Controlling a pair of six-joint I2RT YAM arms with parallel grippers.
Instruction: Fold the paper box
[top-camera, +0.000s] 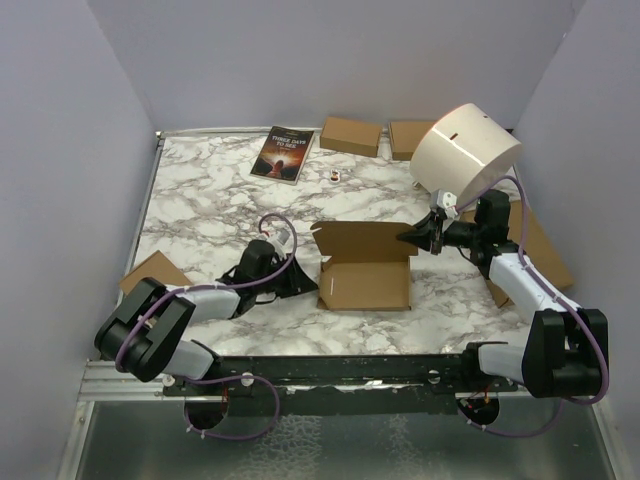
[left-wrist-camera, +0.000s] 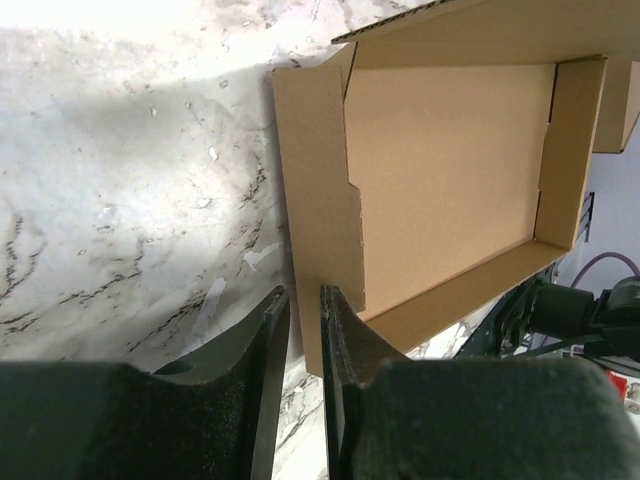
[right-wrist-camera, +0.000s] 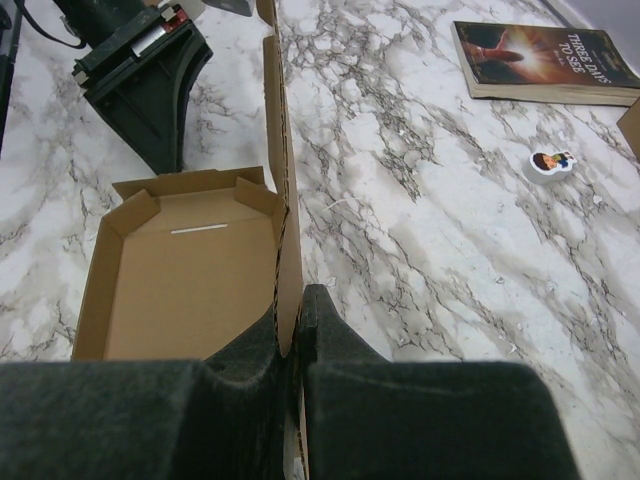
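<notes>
Over at the left edge of the white marble-patterned tabletop a flat scrap of brown cardboard pokes out beside the left arm. That arm reaches in low, and its black left end effector has its two fingers only slightly apart, with nothing between them. The tips sit right at the near corner of the flap that spreads out from the left side of the box.

Further back lies a dark paperback book.

The plain brown corrugated cardboard paper box sits in the middle of the tabletop between the two arms. It is a shallow tray with its side walls folded up, and its lid panel stands open along the far side.

Behind it a small round sticker lies on the marble, and two small brown cardboard boxes rest by the back wall. A big white cylinder looms over the right half.

The black right end effector is pinched tight on the right end of the upright lid panel. A large flat brown cardboard sheet lies under that arm
</notes>
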